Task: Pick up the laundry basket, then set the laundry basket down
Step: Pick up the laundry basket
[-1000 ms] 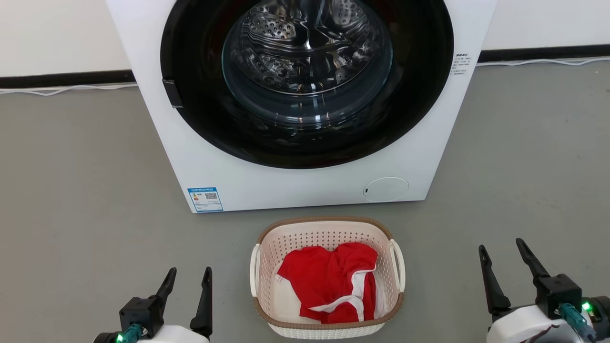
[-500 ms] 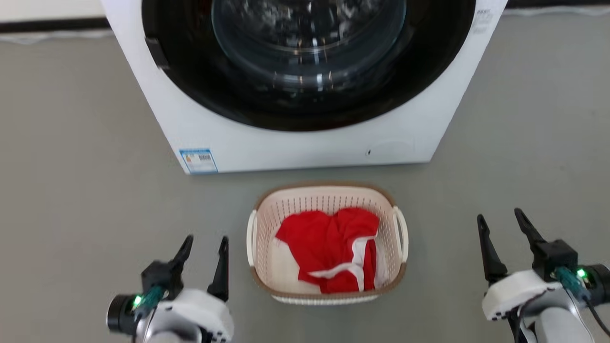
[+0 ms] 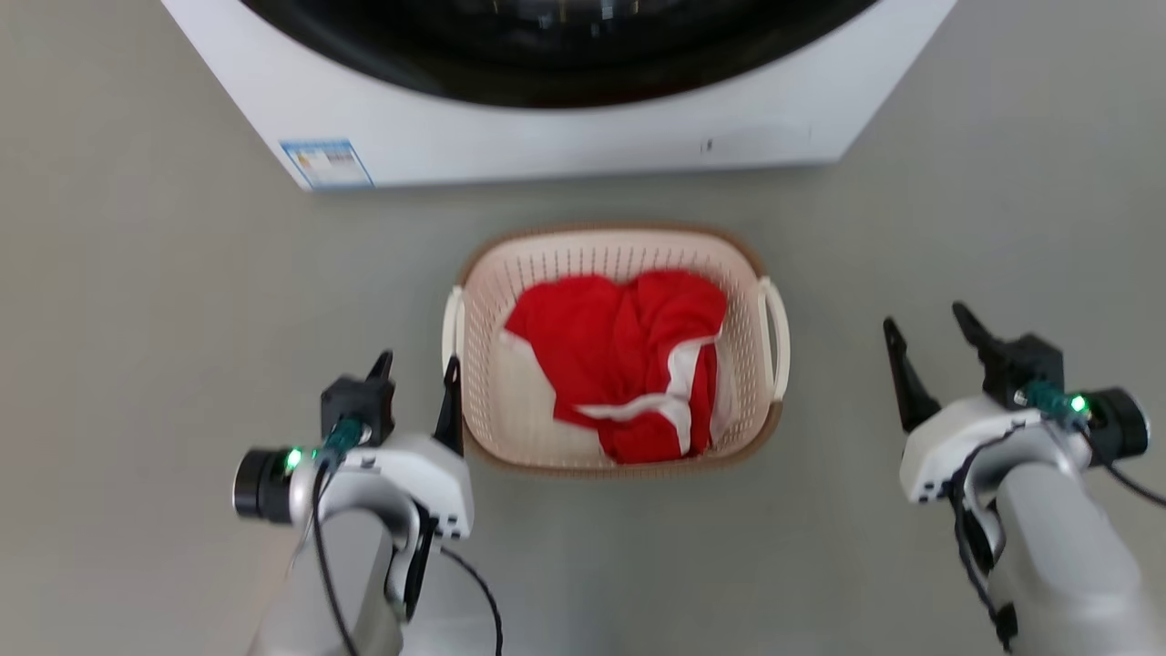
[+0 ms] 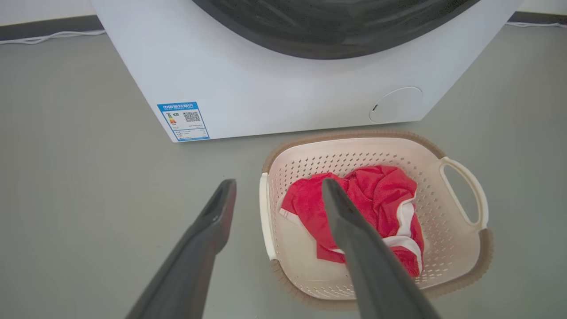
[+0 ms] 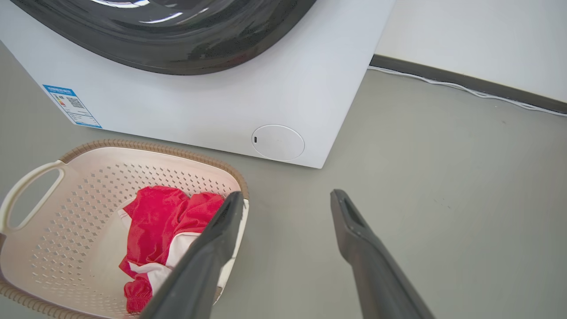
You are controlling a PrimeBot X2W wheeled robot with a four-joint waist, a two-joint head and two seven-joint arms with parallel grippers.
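Observation:
The laundry basket [image 3: 592, 260] stands on the grey floor in front of the washing machine, cream-white and perforated with a brown rim. A red cloth with white trim [image 3: 629, 355] lies inside it. My left gripper [image 3: 417, 363] is open beside the basket's left loop handle [image 3: 450, 319], inner finger close to it. In the left wrist view that handle [image 4: 264, 212] shows between the fingers of the left gripper [image 4: 278, 184]. My right gripper [image 3: 923, 319] is open and stands well apart from the right handle [image 3: 779, 337]. In the right wrist view the right gripper [image 5: 288, 195] is beside the basket [image 5: 146, 168].
The white washing machine [image 3: 547, 137] with its dark round door stands just behind the basket. A blue label [image 4: 184, 120] sits at its lower left corner. Bare grey floor [image 3: 137, 319] lies on both sides. A white cable [image 5: 465, 88] runs along the wall's dark skirting.
The head camera has tilted down, so the washing machine has slid up the picture. Both grippers have come closer to the basket, the left one nearly to the handle. Both remain open.

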